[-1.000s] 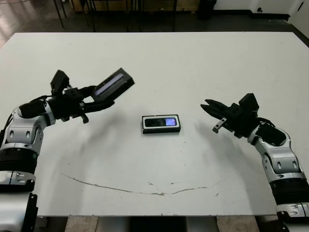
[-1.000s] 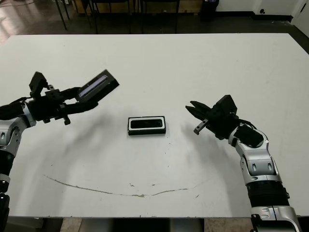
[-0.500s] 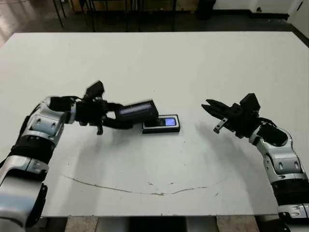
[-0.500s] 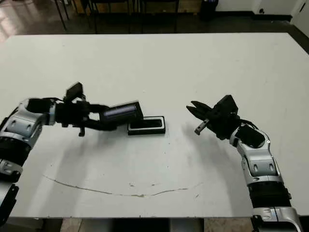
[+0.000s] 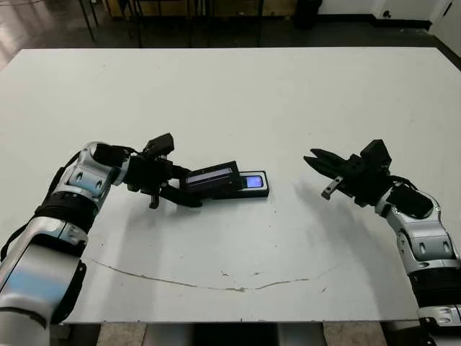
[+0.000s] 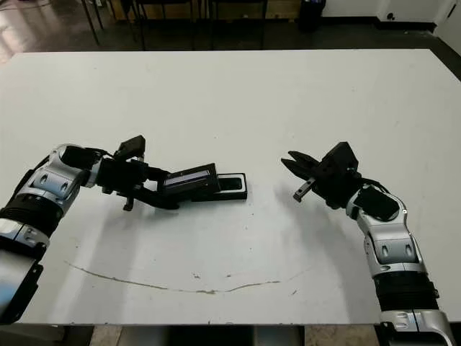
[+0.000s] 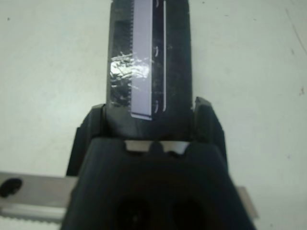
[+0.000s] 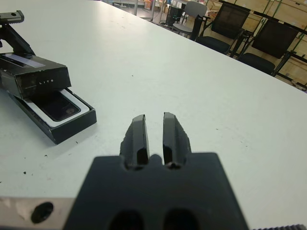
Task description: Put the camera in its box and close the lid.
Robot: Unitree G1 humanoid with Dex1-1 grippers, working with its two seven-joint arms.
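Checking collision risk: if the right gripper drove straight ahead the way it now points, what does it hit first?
Probably nothing on the table. The right gripper points across the table toward the robot's left, passing behind the box's uncovered end, where the camera shows. Bare table lies ahead. Its height above the table is unclear.

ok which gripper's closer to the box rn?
Left. The left gripper holds the lid partly over the box at its left end; the right gripper hovers well off to the box's right, holding nothing.
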